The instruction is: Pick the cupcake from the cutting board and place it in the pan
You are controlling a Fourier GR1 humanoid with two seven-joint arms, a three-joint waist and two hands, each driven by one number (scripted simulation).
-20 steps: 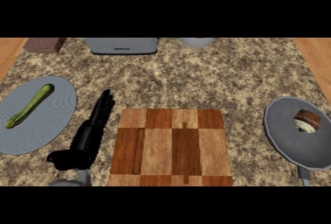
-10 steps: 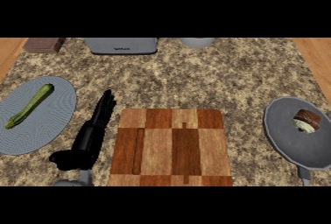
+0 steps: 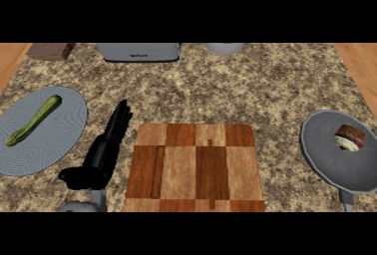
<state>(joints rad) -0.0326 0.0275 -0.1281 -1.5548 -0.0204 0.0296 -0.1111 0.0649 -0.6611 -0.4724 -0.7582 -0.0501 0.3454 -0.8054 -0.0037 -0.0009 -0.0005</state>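
Cupcake (image 3: 350, 138) lies inside the grey pan (image 3: 327, 162) at the right side of the speckled tabletop (image 3: 221, 89), toward the pan's upper right part, tipped on its side, brown top and pale base showing. Pan handle (image 3: 346, 199) points to the lower edge. Left robot hand (image 3: 103, 149) sits far from it, on the opposite side of the checkered wooden cutting board (image 3: 195, 167), just beside the board's left edge; fingers straight and stretched toward the top of the view, holding nothing, thumb sticking out at lower left. Cupcake and this robot hand well apart, board between them. Right robot hand not seen. Left of the robot hand, a grey round plate (image 3: 52, 144) carries a green vegetable (image 3: 33, 121). At the far edge: a grey appliance (image 3: 138, 51), a pale cup (image 3: 225, 48), a brown block (image 3: 50, 50).
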